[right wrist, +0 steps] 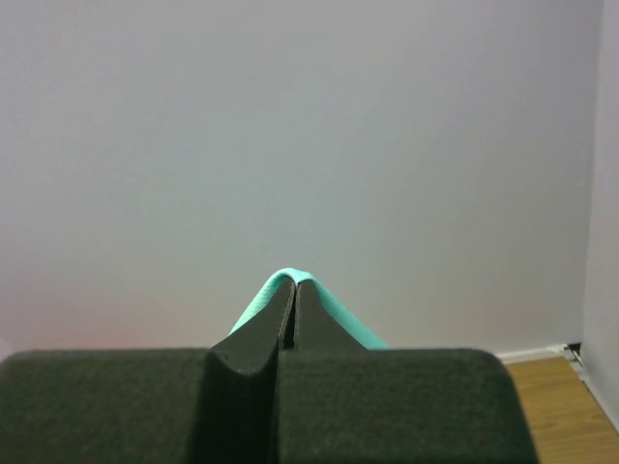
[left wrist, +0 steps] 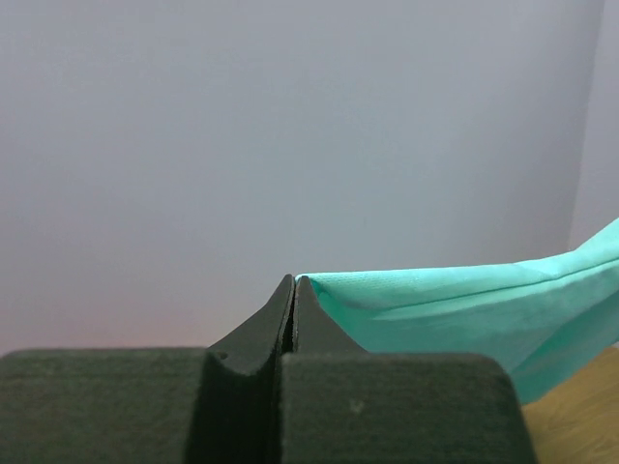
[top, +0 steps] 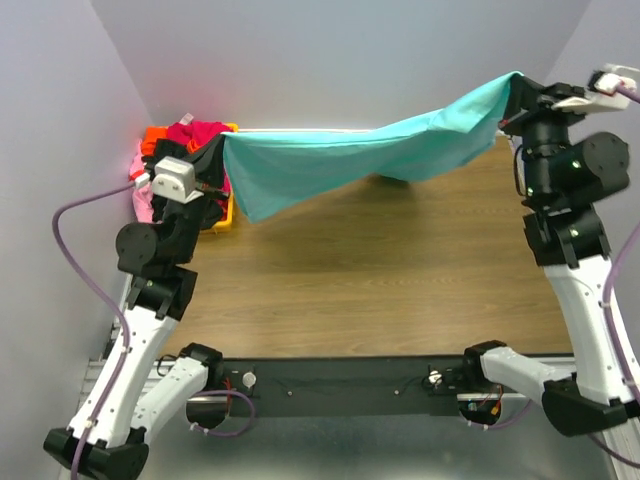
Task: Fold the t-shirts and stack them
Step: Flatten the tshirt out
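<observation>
The turquoise t-shirt hangs stretched in the air between my two grippers, above the far part of the wooden table. My left gripper is shut on its left corner; in the left wrist view the cloth runs off to the right. My right gripper is shut on its right corner, held higher; in the right wrist view the turquoise cloth drapes over the fingertips. The other shirts, magenta-red, orange, pink and black, lie piled at the far left.
A yellow-orange bin holds the shirt pile in the far left corner. Grey walls close the table at the back and both sides. A black rail with the arm bases runs along the near edge.
</observation>
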`<state>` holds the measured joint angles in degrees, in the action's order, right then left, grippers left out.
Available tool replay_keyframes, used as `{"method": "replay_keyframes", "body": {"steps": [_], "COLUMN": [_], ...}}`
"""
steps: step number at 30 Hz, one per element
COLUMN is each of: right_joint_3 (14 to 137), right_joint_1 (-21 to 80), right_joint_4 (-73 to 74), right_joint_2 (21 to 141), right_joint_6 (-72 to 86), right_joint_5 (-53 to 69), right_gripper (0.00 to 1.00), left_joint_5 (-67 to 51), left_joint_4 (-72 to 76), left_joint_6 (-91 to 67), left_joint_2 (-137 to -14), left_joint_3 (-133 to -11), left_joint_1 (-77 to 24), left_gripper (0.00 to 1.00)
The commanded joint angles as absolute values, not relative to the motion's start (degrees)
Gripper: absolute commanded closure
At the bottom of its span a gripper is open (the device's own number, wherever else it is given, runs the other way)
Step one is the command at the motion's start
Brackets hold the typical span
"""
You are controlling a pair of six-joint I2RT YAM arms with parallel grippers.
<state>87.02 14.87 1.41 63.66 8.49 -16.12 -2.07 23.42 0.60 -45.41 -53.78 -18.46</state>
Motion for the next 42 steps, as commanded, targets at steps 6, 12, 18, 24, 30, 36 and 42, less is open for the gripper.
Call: {"method": "replay_keyframes", "body": {"steps": [6, 12, 18, 24, 30, 36, 42], "right_joint_3": [90.09, 95.26, 94.50, 89.48, 94.29, 117.70, 117.26], "right_joint_1": [14.50, 14.50, 14.41, 14.41, 10.99, 6.95, 6.94], "right_joint_4": [2.37, 3.08, 2.12, -6.58, -12.30, -5.30, 2.28], "right_joint_2": [53.09, 53.78, 60.19, 71.43, 93.48, 119.32, 123.41], "right_joint_6": [7.30, 5.54, 5.36, 3.17, 5.27, 9.84, 14.50], "right_joint_5": [-12.48, -13.27, -18.34, -26.19, -28.92, -23.21, -17.14], "right_gripper": [0.99, 0.99, 0.99, 0.99, 0.99, 0.14, 0.00], "left_joint_5": [-6.68, -10.63, -8.97, 1.84, 6.41, 8.79, 5.54], "left_joint_4": [17.67, 17.93, 24.84, 32.67, 36.56, 36.04, 32.43], "left_joint_6": [-2.63, -3.34, -5.54, -3.70, -3.43, -4.49, -5.10], "left_joint_2": [-34.80, -34.01, -40.24, -53.94, -75.73, -98.77, -102.49], "left_joint_3": [-57.30, -59.76, -56.80, -53.53, -59.84, -76.88, -84.38], "left_joint_1": [-18.63, -18.54, -18.54, -18.46, -17.23, -13.98, -14.76], "left_gripper": [1.00, 1.00, 1.00, 1.00, 1.00, 0.32, 0.02]}}
